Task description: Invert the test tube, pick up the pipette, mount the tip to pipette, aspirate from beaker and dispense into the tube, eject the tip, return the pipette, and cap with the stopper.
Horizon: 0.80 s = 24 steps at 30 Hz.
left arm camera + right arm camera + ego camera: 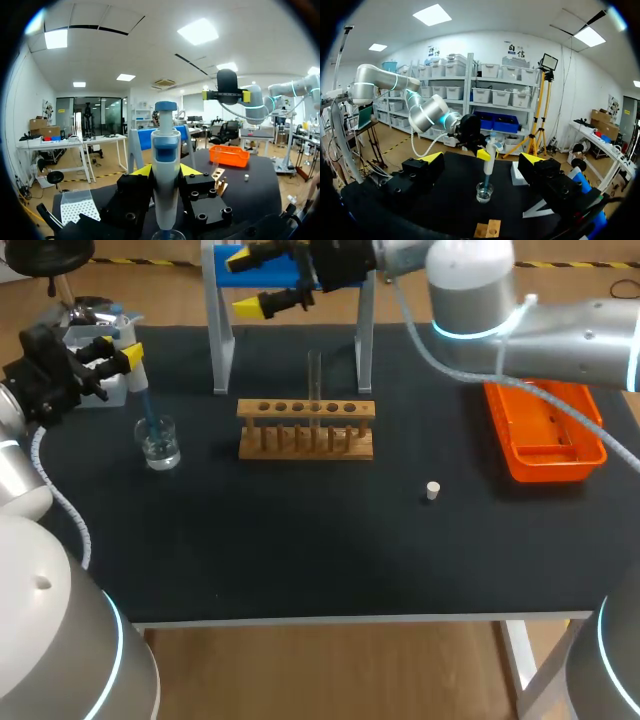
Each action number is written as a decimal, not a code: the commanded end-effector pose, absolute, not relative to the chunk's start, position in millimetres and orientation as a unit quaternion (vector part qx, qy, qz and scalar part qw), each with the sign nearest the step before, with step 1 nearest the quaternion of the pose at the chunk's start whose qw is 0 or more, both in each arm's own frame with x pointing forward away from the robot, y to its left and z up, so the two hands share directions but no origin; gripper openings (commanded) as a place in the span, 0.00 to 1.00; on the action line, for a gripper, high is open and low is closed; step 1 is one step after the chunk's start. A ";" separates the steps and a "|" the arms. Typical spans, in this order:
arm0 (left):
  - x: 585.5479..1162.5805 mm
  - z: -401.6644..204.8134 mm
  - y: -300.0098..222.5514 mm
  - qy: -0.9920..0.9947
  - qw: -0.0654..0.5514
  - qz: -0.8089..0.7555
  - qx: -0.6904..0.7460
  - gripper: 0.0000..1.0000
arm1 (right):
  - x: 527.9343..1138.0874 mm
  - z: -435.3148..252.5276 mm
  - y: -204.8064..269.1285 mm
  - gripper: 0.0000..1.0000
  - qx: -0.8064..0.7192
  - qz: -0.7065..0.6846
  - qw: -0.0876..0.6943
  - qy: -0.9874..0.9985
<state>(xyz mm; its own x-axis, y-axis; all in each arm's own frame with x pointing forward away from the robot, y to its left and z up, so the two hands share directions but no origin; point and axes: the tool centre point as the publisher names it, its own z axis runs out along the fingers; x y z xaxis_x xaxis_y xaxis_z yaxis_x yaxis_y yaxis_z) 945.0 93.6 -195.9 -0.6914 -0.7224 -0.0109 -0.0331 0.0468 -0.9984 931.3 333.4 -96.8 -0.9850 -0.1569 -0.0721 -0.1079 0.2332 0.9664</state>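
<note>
My left gripper (118,358) is shut on the white and blue pipette (134,368) at the table's far left. The pipette's blue tip (148,420) dips into the glass beaker (161,446). In the left wrist view the pipette (165,175) stands upright between the yellow fingertips (142,170). A clear test tube (315,388) stands in the wooden rack (305,428). The small white stopper (432,490) lies on the mat right of the rack. My right gripper (268,282) hangs open and empty high over the back, by the blue pipette stand (220,340); its wrist view faces the beaker (484,191).
An orange tray (545,430) sits at the right of the table. A tip box (92,340) stands behind my left gripper. The black mat (300,540) spreads from the rack to the front edge.
</note>
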 end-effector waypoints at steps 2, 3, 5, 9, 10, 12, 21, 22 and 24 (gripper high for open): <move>945.5 -195.7 93.1 0.670 0.274 -0.630 -0.283 0.00 | 929.2 -101.4 296.7 1.00 0.071 -0.608 0.011 -0.791; 945.5 -195.7 93.1 0.670 0.274 -0.630 -0.283 0.00 | 930.5 -104.3 292.3 1.00 0.069 -0.607 0.010 -0.792; 945.5 -195.7 93.1 0.670 0.274 -0.630 -0.283 0.00 | 932.9 -110.5 283.5 1.00 0.060 -0.601 0.006 -0.797; 945.5 -195.7 93.1 0.670 0.274 -0.630 -0.283 0.00 | 935.4 -123.1 265.4 1.00 0.048 -0.602 0.004 -0.797; 945.5 -195.7 93.1 0.670 0.274 -0.630 -0.283 0.00 | 935.6 -125.9 261.0 1.00 0.046 -0.606 0.003 -0.794; 945.5 -195.7 93.1 0.670 0.274 -0.630 -0.283 0.00 | 937.5 -132.9 253.0 1.00 0.042 -0.603 -0.001 -0.797; 945.5 -195.7 93.1 0.670 0.274 -0.630 -0.283 0.00 | 946.8 -162.9 225.3 1.00 0.038 -0.603 -0.013 -0.797; 945.5 -195.7 93.1 0.670 0.274 -0.630 -0.283 0.00 | 947.8 -167.0 222.9 1.00 0.038 -0.603 -0.013 -0.797; 945.5 -195.7 93.1 0.670 0.274 -0.630 -0.283 0.00 | 948.9 -174.3 218.3 1.00 0.039 -0.603 -0.015 -0.797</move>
